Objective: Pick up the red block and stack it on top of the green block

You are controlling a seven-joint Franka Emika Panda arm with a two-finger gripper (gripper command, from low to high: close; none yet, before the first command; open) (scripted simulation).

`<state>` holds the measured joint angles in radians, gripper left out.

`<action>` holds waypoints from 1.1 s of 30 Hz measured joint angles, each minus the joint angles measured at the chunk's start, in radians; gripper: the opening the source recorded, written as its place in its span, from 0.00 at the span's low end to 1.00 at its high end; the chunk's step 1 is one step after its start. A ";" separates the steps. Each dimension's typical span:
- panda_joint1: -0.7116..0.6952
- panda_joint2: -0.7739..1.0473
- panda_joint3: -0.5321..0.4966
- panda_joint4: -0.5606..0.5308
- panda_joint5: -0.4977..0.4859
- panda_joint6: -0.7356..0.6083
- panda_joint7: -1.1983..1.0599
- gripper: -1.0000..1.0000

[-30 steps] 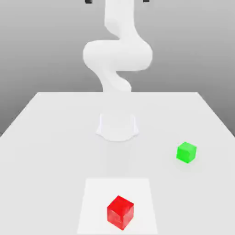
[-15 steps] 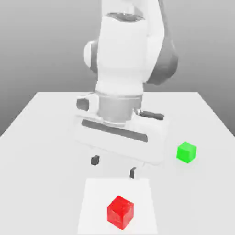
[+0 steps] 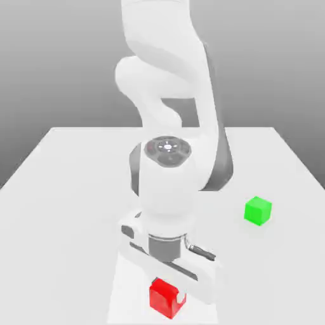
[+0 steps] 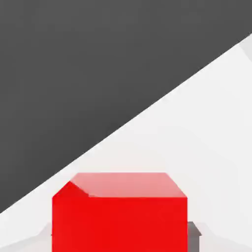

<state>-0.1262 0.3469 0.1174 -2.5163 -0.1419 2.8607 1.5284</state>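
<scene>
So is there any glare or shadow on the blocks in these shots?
Exterior view: the red block has a brighter top face and darker sides, the green block likewise; neither casts a clear shadow on the table. Hand view: the red block shows a pale sheen across its top.

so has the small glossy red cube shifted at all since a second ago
No. The small glossy red cube sits on the same pale square patch of the white table, equally far from the small green cube in the exterior view.
</scene>
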 joint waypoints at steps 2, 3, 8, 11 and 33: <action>-0.013 -0.053 0.017 -0.008 0.023 -0.044 -0.017 0.00; -0.018 -0.086 0.025 -0.014 0.039 -0.071 -0.029 0.00; 0.041 -0.251 0.116 -0.082 0.134 -0.167 -0.010 0.00; 0.178 -0.343 0.193 -0.149 0.211 -0.189 0.044 0.00; 0.597 -0.621 0.486 -0.476 0.503 -0.113 0.332 0.00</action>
<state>0.4709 -0.2737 0.6035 -2.9920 0.3612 2.7480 1.8602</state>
